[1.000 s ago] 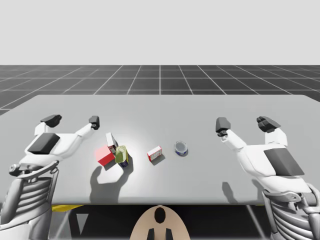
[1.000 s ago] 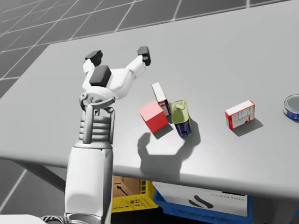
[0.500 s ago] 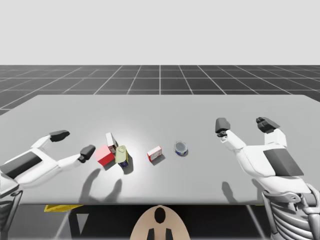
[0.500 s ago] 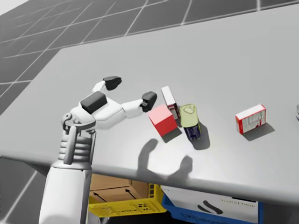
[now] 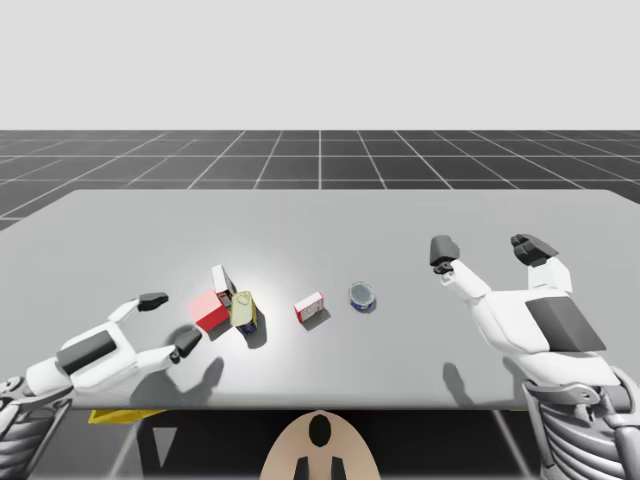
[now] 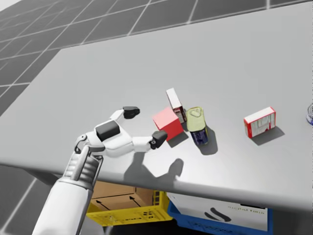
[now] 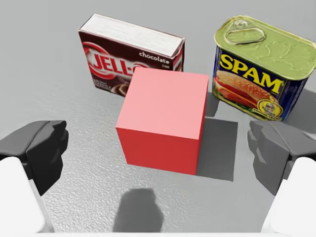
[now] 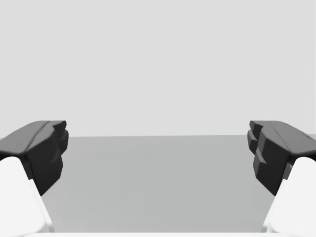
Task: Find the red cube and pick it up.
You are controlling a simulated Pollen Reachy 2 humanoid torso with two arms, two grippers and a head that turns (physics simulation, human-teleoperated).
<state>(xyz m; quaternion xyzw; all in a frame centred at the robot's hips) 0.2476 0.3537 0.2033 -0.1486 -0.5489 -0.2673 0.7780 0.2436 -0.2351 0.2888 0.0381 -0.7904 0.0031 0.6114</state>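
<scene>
Easing my open left gripper (image 6: 145, 125) forward, I'd straddle the cube (image 7: 163, 121) squarely before closing. The can (image 7: 261, 64) stands just right of it, so keep that finger clear.

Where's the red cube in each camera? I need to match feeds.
High view: red cube left of centre, ahead of left claw.
Head view: red cube mid-picture, beside green-lidded can.
Left wrist view: red cube just ahead of the open left claw.
Right wrist view: table ahead.
Shared landmark: the green-lidded can beside the red cube.
</scene>
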